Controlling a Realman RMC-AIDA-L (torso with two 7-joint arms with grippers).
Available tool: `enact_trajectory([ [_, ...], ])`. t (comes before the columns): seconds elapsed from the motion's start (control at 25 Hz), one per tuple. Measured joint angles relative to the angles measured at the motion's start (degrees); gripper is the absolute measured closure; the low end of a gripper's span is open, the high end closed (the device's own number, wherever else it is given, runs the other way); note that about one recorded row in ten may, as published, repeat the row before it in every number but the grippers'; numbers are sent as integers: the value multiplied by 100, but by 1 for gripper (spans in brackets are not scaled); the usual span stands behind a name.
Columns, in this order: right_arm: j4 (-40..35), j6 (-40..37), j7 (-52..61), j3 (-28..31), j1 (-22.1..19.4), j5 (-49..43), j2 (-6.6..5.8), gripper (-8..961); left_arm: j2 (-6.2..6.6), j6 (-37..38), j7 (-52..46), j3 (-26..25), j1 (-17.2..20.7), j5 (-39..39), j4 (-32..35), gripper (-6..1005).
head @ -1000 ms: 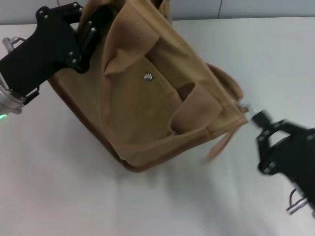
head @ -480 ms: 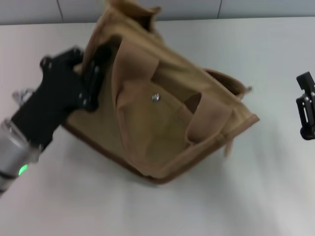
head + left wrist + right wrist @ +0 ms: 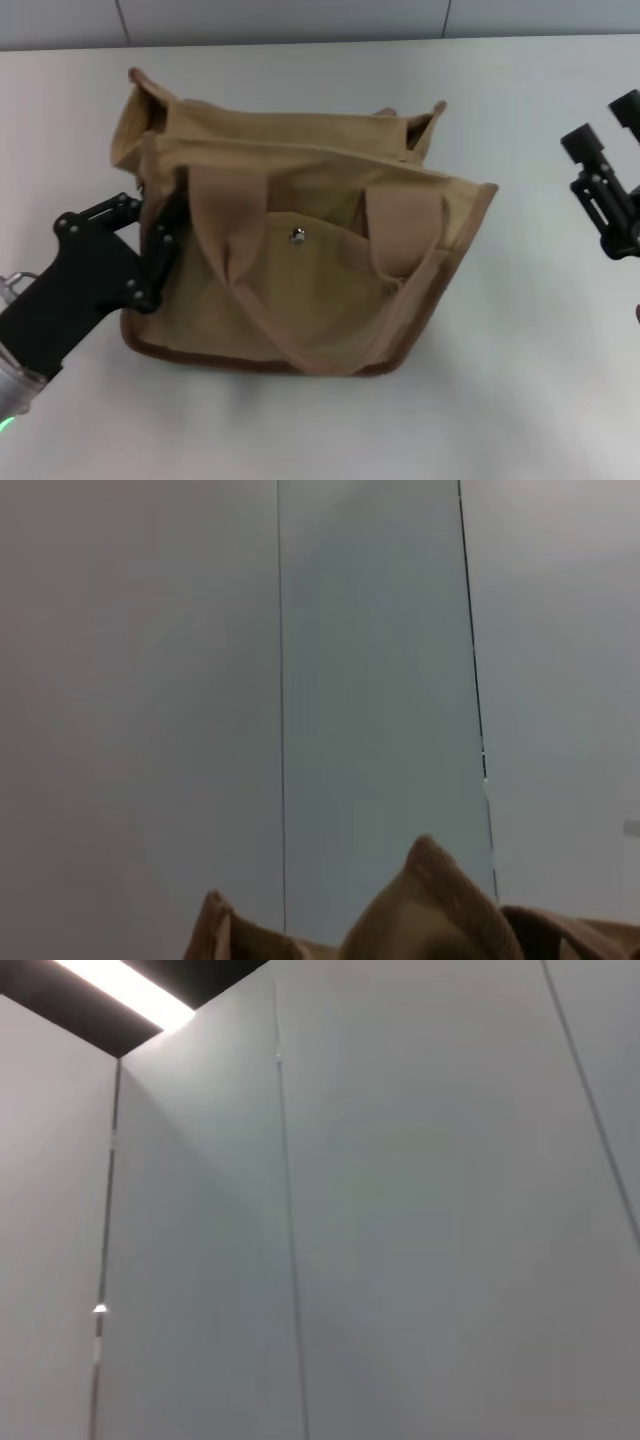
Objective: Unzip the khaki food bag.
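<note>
Left gripper [image 3: 160, 245], fingers apparently clamped on the near end of the khaki food bag [image 3: 300, 270] lying on the table [image 3: 520, 380], could drag it over; right gripper [image 3: 600, 190], jaws apart, hangs well clear.

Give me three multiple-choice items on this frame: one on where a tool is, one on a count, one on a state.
1. Where is the left tool?
A. At the left end of the khaki food bag
B. Above the bag's right corner
C. Out of the head view

2. How many metal snaps show on the bag's front pocket?
A. None
B. One
C. Three

3. How is the right tool placed relative to the bag?
A. Pinching a handle
B. Inside the bag's mouth
C. Apart from it, over the white table

Answers:
1 A: the black tool sits against the bag's left end in the head view.
2 B: a single snap shines on the pocket.
3 C: bare table shows between the tool and the bag's right edge.
</note>
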Motion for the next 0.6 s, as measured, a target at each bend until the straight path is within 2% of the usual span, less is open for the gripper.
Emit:
enact_trajectory([
  [0.16,-91,-18,112,-85,46,-3,4,394,2,107,-150,23,66,4,193,846],
  [0.28,-107,-48,126,-87,49,-5,9,338,5,374,-156,23,208,2,426,632],
  [0.36,-108,-90,131,-87,49,-7,10,267,6,583,-157,13,298,-2,552,554],
  [0.6,-134,-138,255,-66,81,-8,4,177,19,1130,-146,-103,637,-60,1016,329],
])
